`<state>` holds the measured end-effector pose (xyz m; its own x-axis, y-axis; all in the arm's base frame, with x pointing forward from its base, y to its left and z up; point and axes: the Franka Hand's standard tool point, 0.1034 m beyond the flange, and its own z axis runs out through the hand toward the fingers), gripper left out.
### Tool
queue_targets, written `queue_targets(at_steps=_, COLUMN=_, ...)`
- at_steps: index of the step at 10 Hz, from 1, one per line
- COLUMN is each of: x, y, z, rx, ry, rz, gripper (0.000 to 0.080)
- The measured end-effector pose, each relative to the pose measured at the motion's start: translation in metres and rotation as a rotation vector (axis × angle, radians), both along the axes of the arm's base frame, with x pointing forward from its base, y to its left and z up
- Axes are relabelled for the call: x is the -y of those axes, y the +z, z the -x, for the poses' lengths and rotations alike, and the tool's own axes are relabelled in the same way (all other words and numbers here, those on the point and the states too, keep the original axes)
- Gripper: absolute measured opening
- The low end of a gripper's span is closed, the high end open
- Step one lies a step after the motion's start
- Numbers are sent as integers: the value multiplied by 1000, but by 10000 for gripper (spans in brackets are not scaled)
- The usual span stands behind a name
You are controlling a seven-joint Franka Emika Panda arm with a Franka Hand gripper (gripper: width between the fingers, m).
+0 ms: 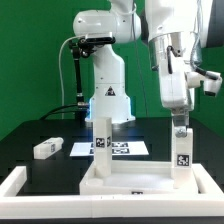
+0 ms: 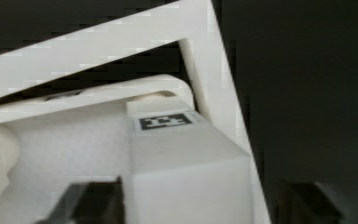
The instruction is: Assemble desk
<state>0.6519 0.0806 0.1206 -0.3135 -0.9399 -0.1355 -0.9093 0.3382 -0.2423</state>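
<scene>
Gripper (image 1: 180, 124) sits atop a leg (image 1: 182, 150), upright on the slab (image 1: 130, 182) corner at exterior view's right. Fingers (image 2: 91, 200) straddle it, can't tell if clamped. Step looks like screwing it in. Next: firm grip, twist w/o tilting. Loose leg (image 1: 47, 147) waits on table.

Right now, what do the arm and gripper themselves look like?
The Panda arm is glossy white with rounded joints and a small dark logo on its base column. A black cable loops beside it on the exterior view's left. The gripper has a pale white-grey body ending in dark fingers.
</scene>
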Motion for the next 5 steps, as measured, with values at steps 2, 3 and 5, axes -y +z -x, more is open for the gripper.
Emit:
queue_targets(at_steps=2, x=-3, y=-1, z=3, rx=-32, ry=216, rz=54, gripper=599)
queue_targets(at_steps=3, x=-12, y=-1, z=3, rx=-56, ry=329, rz=86, gripper=643)
queue_targets(at_steps=5, x=-11, y=-1, z=2, rx=-44, ry=473, rz=123, gripper=648)
